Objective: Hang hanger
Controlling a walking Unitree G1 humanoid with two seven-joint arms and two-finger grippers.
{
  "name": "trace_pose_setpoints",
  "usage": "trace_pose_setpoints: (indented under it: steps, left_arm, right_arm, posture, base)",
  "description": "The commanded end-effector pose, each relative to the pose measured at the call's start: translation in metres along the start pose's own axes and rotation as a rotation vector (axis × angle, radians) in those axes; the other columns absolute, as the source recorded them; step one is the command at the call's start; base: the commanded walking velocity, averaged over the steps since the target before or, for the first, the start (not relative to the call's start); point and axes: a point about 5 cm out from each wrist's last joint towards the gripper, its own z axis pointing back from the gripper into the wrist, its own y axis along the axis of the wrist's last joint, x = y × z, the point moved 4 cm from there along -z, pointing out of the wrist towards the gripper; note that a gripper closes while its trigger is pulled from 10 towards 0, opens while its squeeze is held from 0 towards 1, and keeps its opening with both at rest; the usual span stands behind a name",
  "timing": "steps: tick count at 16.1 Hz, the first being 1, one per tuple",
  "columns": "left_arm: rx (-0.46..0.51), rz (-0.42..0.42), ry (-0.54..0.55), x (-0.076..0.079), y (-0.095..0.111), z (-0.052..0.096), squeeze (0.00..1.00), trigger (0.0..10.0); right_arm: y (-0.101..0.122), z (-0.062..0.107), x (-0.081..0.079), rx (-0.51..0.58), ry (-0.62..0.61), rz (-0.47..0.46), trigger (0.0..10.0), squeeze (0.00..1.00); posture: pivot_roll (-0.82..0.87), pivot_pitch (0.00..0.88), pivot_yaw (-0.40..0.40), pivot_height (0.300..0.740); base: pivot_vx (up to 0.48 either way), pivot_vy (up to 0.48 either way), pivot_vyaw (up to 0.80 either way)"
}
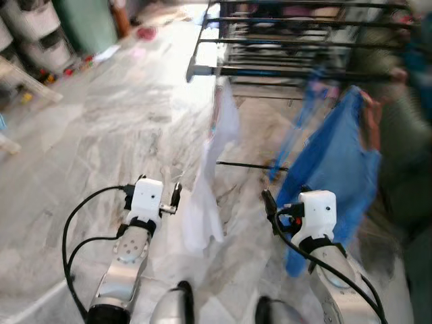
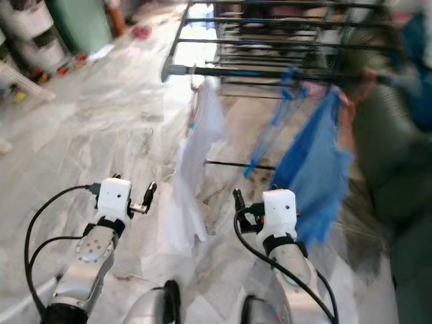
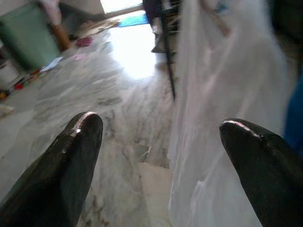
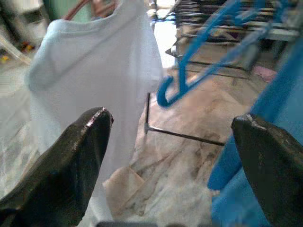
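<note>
Hanger (image 4: pixel 199 56), blue and empty, dangles from the dark drying rack (image 1: pixel 304 40) far ahead, between a white shirt (image 1: pixel 212 182) on its left and a blue garment (image 1: pixel 334 169) on its right, both hanging over the marble floor (image 1: pixel 101 135). Nearer, the left hand (image 3: pixel 156 142) and right hand (image 4: pixel 170 142) are both spread wide, holding nothing.
</note>
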Motion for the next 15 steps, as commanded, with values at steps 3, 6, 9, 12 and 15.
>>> trace_pose_setpoints:
  steps: [3, 6, 9, 12, 15]
  left_arm:
    - [-0.034, 0.007, 0.002, 0.000, -0.009, 0.003, 0.00, 10.0]
    - [-0.035, 0.010, 0.002, 0.002, -0.010, 0.004, 0.00, 10.0]
    - [-0.037, 0.015, 0.004, 0.002, -0.012, 0.004, 0.00, 10.0]
    - [-0.030, 0.012, 0.016, 0.002, -0.012, 0.003, 0.00, 10.0]
    - [-0.027, 0.012, 0.013, 0.003, -0.011, 0.001, 0.00, 10.0]
  right_arm:
    - [0.004, -0.004, -0.004, 0.011, 0.031, 0.020, 10.0, 0.00]
    - [0.007, -0.005, -0.006, 0.025, 0.042, 0.023, 10.0, 0.00]
    - [0.007, -0.004, -0.007, 0.026, 0.047, 0.024, 10.0, 0.00]
    - [0.010, -0.005, -0.009, 0.038, 0.072, 0.034, 10.0, 0.00]
    - [0.011, -0.005, -0.011, 0.043, 0.086, 0.033, 10.0, 0.00]
  posture:
    - [-0.10, 0.195, 0.070, 0.740]
    - [-0.10, 0.193, 0.066, 0.740]
    - [-0.10, 0.197, 0.067, 0.740]
    - [-0.11, 0.201, 0.067, 0.740]
    - [-0.11, 0.210, 0.071, 0.740]
  base:
    - [-0.321, 0.000, 0.00]
    - [-0.301, 0.000, 0.00]
    - [-0.290, 0.000, 0.00]
    - [0.000, 0.000, 0.27]
    - [0.000, 0.000, 0.80]
